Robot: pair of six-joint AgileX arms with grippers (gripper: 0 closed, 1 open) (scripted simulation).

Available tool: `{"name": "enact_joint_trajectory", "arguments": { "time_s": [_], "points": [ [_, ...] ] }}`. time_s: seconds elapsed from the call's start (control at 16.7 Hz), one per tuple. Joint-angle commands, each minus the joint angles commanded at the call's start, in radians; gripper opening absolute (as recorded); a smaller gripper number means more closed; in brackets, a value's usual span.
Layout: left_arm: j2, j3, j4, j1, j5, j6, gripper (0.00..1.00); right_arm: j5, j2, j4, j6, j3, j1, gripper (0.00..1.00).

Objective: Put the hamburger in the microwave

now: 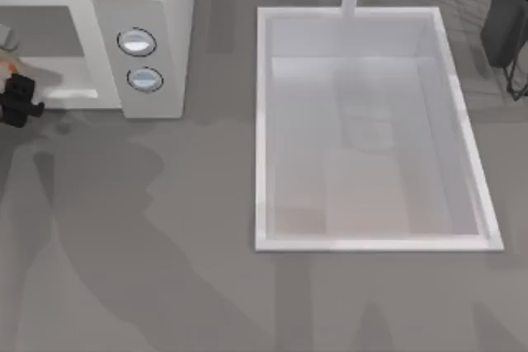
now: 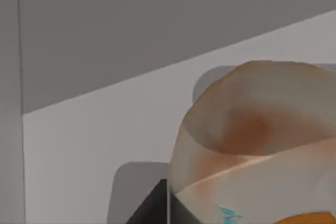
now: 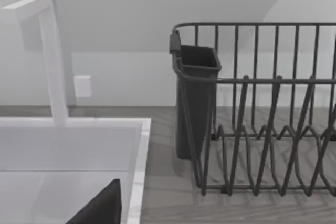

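My left jaws (image 1: 18, 98) sit at the microwave's (image 1: 157, 6) cavity mouth, clamped on the hamburger (image 2: 252, 145). I should carry it level and deeper over the cavity floor before letting go. My right arm is parked beyond the sink (image 1: 371, 241).

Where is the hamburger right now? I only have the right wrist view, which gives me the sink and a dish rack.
Observer: The hamburger is at the top view's far left edge, at the mouth of the microwave cavity.
Operator: Is the left gripper with it?
Observer: Yes, the left gripper sits right beside it, in front of the cavity opening.
Operator: And my right arm?
Observer: The right arm is parked at the top view's upper right corner, beyond the sink.
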Motion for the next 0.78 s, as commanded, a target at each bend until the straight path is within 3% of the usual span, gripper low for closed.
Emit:
{"name": "enact_joint_trajectory", "arguments": {
  "time_s": [0.24,0.42,0.78],
  "points": [
    [0.057,-0.092,0.36,0.035,0.047,-0.201,0.0,0.0,0.0,0.0,0.0,0.0,0.0,1.0],
    [0.084,-0.147,0.536,0.048,0.076,-0.312,0.0,0.0,0.0,0.0,0.0,0.0,0.0,1.0],
    [0.097,-0.177,0.622,0.053,0.092,-0.373,0.0,0.0,0.0,0.0,0.0,0.0,0.0,1.0]
  ]
}}
